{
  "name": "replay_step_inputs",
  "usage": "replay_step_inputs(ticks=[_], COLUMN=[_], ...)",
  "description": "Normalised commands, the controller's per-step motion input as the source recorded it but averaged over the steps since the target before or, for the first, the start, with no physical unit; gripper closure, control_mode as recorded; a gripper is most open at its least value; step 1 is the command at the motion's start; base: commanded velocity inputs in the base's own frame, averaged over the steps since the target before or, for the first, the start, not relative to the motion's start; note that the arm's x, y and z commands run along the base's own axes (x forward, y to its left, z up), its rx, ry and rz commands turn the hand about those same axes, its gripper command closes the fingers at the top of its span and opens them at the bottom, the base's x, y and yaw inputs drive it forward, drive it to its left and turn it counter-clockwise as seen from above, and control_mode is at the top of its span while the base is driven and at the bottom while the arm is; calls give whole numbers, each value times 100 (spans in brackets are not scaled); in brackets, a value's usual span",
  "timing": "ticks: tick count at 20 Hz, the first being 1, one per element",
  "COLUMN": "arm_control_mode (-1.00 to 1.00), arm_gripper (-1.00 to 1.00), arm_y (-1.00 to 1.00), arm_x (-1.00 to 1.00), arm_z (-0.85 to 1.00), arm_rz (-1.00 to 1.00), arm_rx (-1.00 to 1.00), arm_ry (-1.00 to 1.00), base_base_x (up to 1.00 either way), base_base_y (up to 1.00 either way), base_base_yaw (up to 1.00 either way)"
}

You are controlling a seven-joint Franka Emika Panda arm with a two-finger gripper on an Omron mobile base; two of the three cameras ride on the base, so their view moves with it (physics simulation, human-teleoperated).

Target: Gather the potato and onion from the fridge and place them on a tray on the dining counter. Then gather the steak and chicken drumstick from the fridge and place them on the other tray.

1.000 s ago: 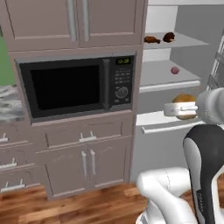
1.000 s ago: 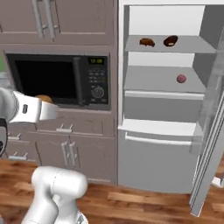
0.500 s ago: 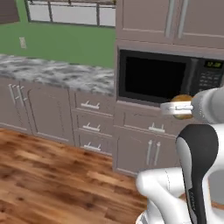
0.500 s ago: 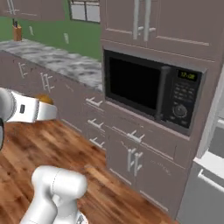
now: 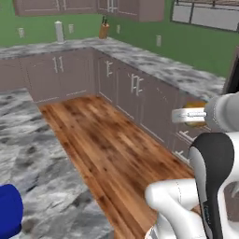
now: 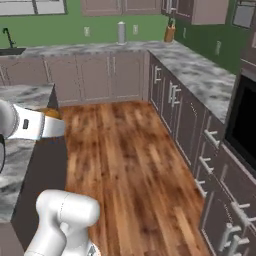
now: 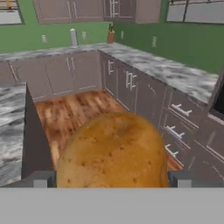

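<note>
Item in my grip: potato (image 7: 113, 151), tan, speckled, plump oval, matte skin. My jaws stand nearly at full width, closed on its sides, the gripper (image 7: 113, 179) level in front of me; a sliver of it shows beyond my wrist in the left base view (image 5: 195, 117).

Handling, as I judge it: carry level, keep the squeeze constant, avoid jolts, since a rounded skin could roll between flat pads.

Destination: dining counter (image 5: 28, 154), grey-white marbled stone, close at my left; blue tray (image 5: 8, 211), rounded corner, at its near edge.

Beyond: wood-plank floor (image 5: 107, 144), taupe wall cabinets (image 7: 131, 85), green wall.
</note>
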Motion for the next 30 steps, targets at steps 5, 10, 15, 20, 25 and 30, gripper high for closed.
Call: replay_step_inputs(ticks=[5, 10, 15, 20, 25, 30], arm_control_mode=[100, 100, 100, 100, 100, 100], arm_gripper=[100, 100, 100, 100, 100, 100], arm_y=[0, 0, 0, 0, 0, 0], arm_x=[0, 0, 0, 0, 0, 0], arm_z=[0, 0, 0, 0, 0, 0], arm_rz=[0, 0, 0, 0, 0, 0], arm_rx=[0, 0, 0, 0, 0, 0], arm_ry=[0, 0, 0, 0, 0, 0], base_base_x=[-9, -91, -100, -100, -74, 1], base_base_y=[8, 76, 79, 2, 52, 96], base_base_yaw=[94, 48, 23, 0, 6, 63])
